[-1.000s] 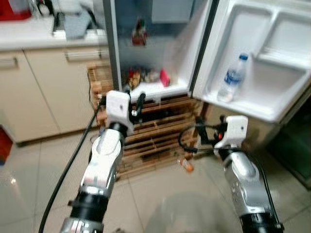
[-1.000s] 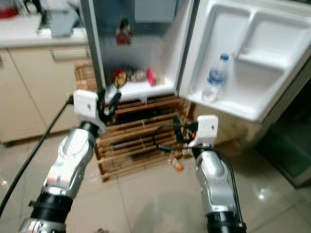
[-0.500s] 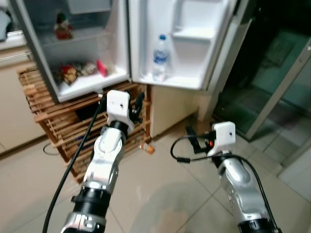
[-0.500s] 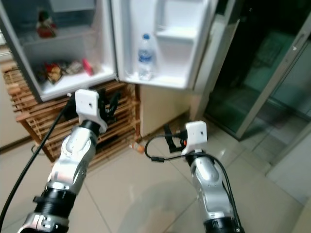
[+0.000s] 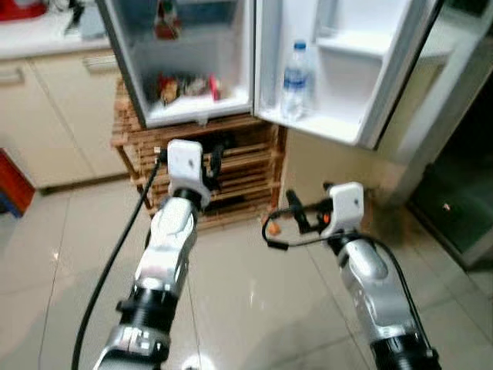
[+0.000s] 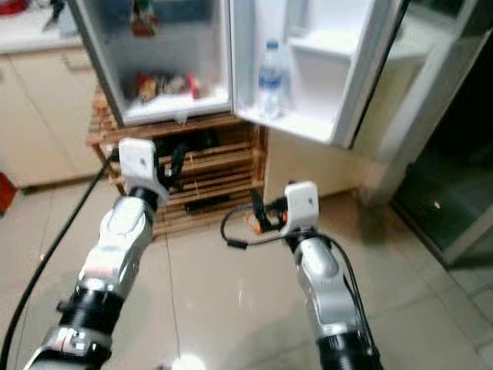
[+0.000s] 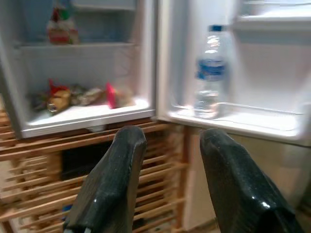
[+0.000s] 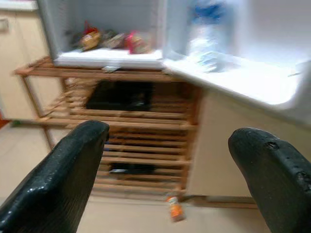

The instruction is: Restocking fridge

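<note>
Blurrily standing upright in the fridge door (image 5: 362, 85), water bottle (image 5: 294, 80); food packets (image 7: 77, 94) lying indistinct. Left claw (image 7: 167, 189) partly open, right claw (image 8: 167, 165) gaping wide, both empty.

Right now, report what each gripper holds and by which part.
Nothing is held. The left gripper and the right gripper are both open and empty.

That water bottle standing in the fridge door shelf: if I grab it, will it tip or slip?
The water bottle is tall and narrow, so a high push would likely tip it. It looks like clear thin plastic, probably smooth and somewhat squeezable. The door shelf has a low front rail, so lift it before pulling out.
</note>
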`<state>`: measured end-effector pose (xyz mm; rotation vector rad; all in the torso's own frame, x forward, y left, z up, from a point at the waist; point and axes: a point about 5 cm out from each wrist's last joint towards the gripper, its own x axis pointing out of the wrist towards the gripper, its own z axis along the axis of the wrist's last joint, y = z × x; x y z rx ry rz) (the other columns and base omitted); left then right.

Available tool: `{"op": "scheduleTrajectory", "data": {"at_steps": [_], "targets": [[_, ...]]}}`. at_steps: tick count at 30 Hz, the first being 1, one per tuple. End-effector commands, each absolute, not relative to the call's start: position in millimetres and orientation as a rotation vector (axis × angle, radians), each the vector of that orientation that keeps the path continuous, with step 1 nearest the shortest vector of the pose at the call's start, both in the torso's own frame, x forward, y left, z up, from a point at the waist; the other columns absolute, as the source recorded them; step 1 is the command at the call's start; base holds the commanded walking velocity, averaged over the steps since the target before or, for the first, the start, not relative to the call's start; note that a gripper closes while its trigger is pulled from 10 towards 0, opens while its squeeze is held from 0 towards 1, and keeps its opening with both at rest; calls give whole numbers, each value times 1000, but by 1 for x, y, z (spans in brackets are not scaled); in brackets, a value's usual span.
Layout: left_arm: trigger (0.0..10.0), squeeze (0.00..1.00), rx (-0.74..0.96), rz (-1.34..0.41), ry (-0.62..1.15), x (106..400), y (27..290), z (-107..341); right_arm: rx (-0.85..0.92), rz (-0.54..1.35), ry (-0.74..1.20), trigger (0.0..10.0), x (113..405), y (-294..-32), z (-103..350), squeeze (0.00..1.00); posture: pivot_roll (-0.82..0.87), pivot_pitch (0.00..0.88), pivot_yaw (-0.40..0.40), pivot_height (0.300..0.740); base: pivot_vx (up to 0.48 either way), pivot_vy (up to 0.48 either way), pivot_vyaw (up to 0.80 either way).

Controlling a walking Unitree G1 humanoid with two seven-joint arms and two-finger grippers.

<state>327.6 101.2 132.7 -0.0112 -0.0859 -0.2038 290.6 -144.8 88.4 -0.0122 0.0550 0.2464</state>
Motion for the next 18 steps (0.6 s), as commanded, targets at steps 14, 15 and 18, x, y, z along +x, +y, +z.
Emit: {"op": "scheduleTrajectory", "data": {"at_steps": [14,15,18], "targets": [[10000,1000,-5,-153,-92,335,117,136,-15,227,31,10000,300,-142,94,0,-122,0,8,740,126,-414,76],[10000,1000,-2,-151,-90,335,118,136,-14,227,32,10000,301,-143,93,0,-121,0,6,740,319,-356,0],[10000,1000,-2,-151,-87,335,118,135,-15,228,32,10000,301,-143,93,0,-121,0,4,740,321,-354,0]]}}
